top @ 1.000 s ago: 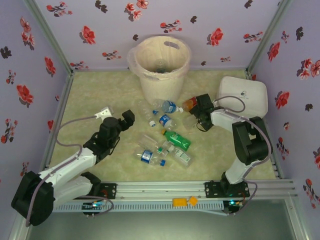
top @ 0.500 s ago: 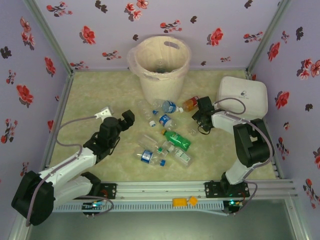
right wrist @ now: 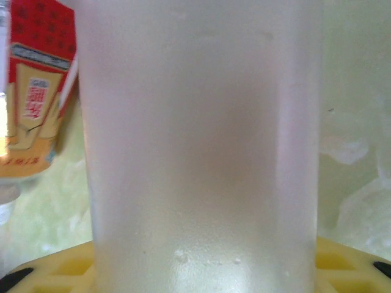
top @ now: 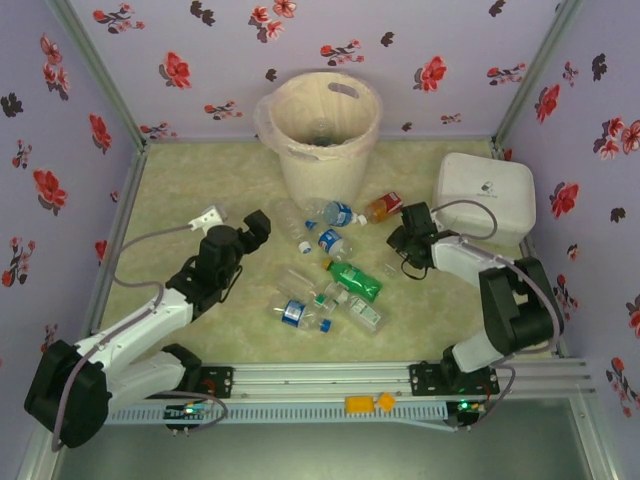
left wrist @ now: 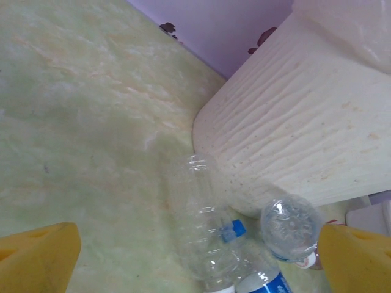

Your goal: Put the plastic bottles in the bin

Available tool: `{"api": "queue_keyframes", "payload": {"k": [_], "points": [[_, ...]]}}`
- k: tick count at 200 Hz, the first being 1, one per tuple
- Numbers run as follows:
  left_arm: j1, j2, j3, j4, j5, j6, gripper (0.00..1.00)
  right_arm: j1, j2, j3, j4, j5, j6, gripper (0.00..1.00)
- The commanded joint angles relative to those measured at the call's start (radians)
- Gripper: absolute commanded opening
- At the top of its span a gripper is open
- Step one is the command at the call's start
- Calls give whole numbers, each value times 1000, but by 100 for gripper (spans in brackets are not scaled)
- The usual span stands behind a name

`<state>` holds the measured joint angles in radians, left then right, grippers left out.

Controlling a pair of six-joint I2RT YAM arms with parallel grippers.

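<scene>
From above, found the left gripper point(top: 256, 231) spread wide, apart from the plastic bottles point(top: 355, 281) strewn on the floor before the bin point(top: 320, 175); made out nothing sure inside the bin. Through the left wrist, caught a clear bottle point(left wrist: 204, 235) lying just beside the bin wall. Through the right wrist, met a frosted bottle point(right wrist: 201, 146) at the right gripper point(top: 403, 240), could not tell whether clamped; read nothing on the blurred red label point(right wrist: 40, 91) beside it.

White-black arms point(top: 140, 335), grey cables point(top: 462, 204), yellow fingertips point(left wrist: 36, 256).
</scene>
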<state>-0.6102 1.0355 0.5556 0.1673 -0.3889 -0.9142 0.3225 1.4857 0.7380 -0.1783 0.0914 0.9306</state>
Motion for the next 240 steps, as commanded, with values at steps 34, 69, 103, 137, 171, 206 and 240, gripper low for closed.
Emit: {"api": "queue_keyframes", "payload": {"k": [34,69,103,137,171,206,240], "points": [[7,43,88,-10,45,7,91,-3,-254,-90,4,-25,-129,45],[39,8,114,-79,-13,65,79,-4,-457,-71,-86,-30,-214,43],[80,-58,97,-96,-14,80,59,-4,-570,38,-177,-29,-272,43],[95,-102,58,-104,-3,92,55,-4,-552,188,-166,-59,-307,43],[103,-122,5,-118,0,90,92,-4,-451,356,-114,-114,-335,42],[119,-124,-48,-83,28,111,100,-3,-324,561,-72,-140,-363,42],[125,-105,-56,-78,48,132,100,0,-181,756,-10,-170,-369,42]]}}
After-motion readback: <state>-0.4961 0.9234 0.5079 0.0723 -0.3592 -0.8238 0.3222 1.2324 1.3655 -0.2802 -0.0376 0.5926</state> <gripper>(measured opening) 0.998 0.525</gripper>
